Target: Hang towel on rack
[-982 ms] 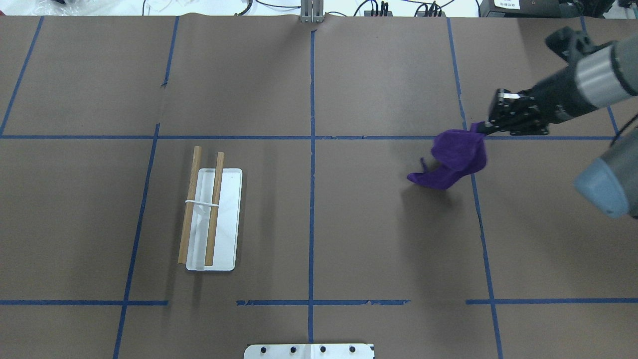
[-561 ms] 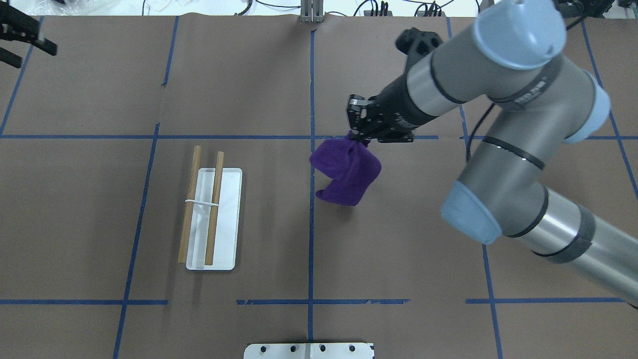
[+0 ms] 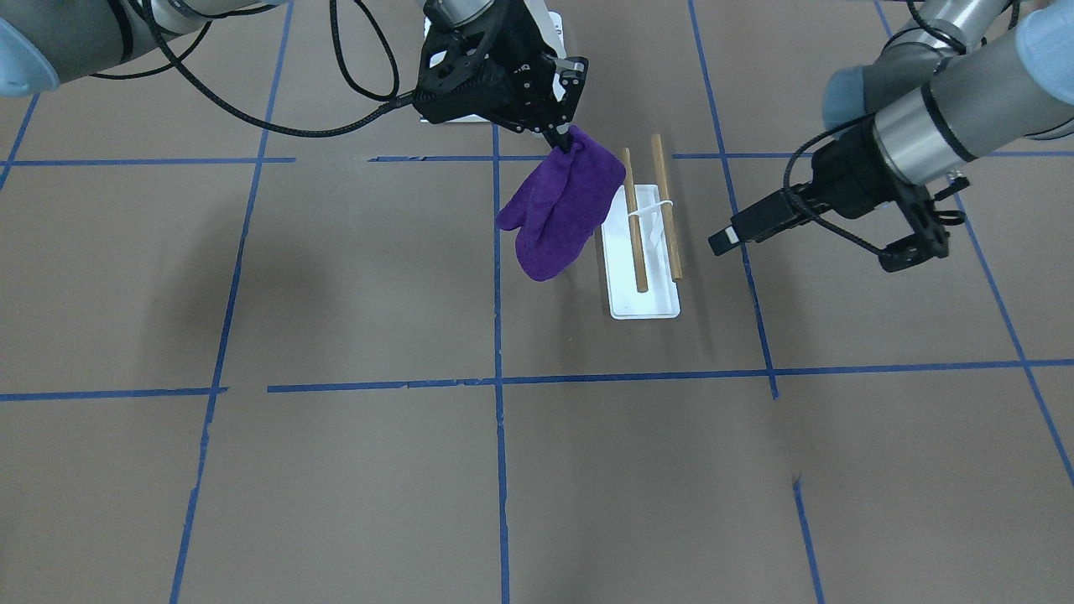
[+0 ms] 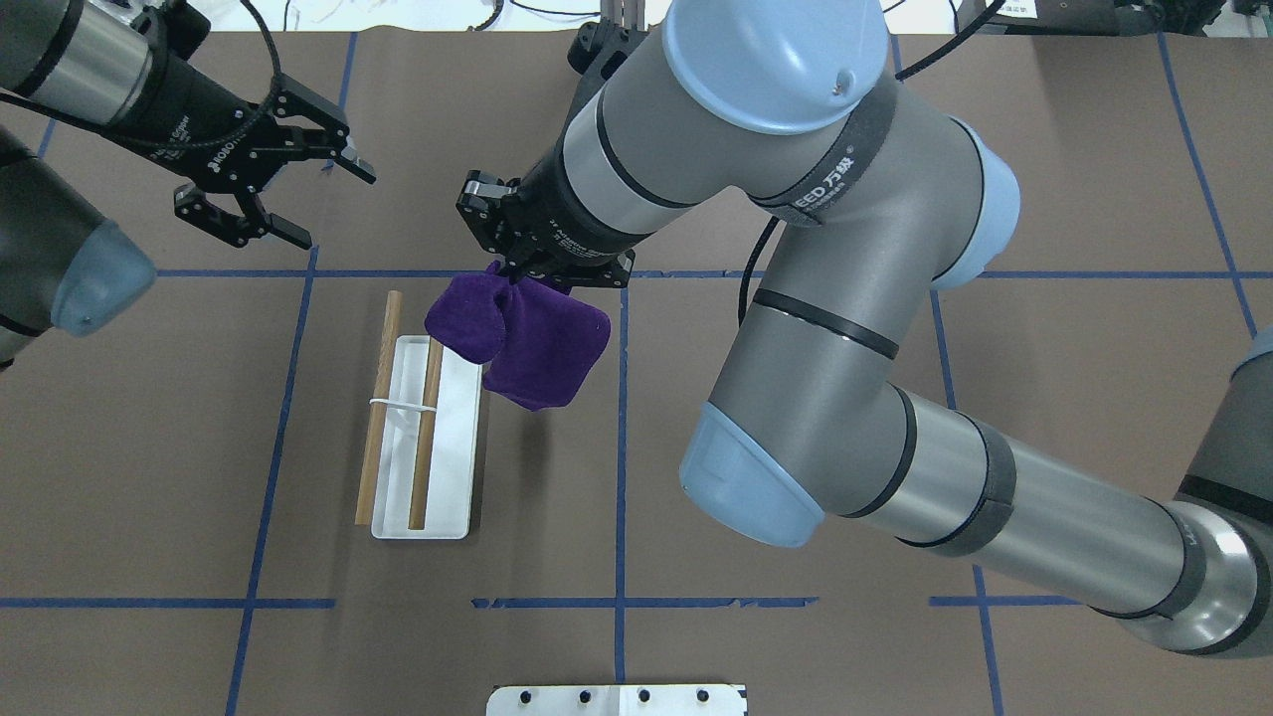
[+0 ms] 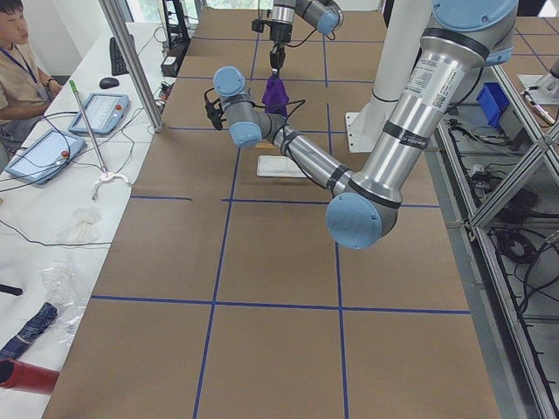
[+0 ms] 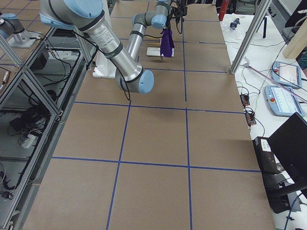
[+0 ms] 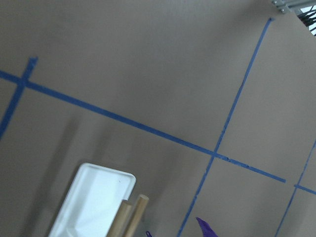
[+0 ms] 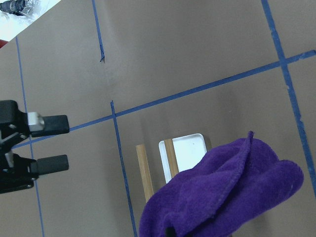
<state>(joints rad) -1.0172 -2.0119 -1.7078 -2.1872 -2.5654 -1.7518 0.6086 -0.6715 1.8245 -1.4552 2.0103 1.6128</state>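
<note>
Towel dangles long-axis down, seemingly just beside rack | right pincer clamps its top | left pincer spread, empty

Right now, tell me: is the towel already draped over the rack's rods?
No, the towel hangs from the right gripper beside the rack, whose rods are bare.

Overhead camera looked down from behind; front camera faced it, opposite; both shared the rack; wrist cameras hung close.

Robotics lab, this — brown-papered table gridded with blue tape, teach pendants on the side bench, an operator seated there, aluminium framing alongside.
</note>
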